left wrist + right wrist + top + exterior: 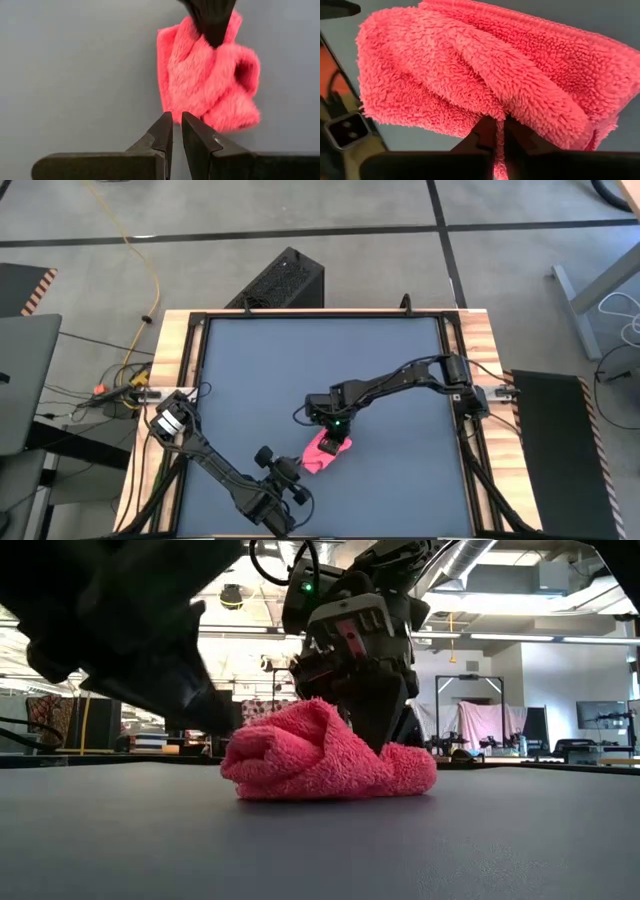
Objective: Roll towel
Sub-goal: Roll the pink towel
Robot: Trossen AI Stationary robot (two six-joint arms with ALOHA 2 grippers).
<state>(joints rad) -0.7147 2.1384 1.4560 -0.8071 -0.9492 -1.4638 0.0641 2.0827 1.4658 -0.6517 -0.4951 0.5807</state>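
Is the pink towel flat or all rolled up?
Partly rolled. The towel sits bunched on the mat with a curled fold at one end, and the right claw pinches a fold of it.

Both arms are matte black, chunky jointed links with loose black cables looping off them. Right arm [400, 380] has a tiny green LED glowing. Left gripper [173, 131] ends in pointed black wedge fingers.
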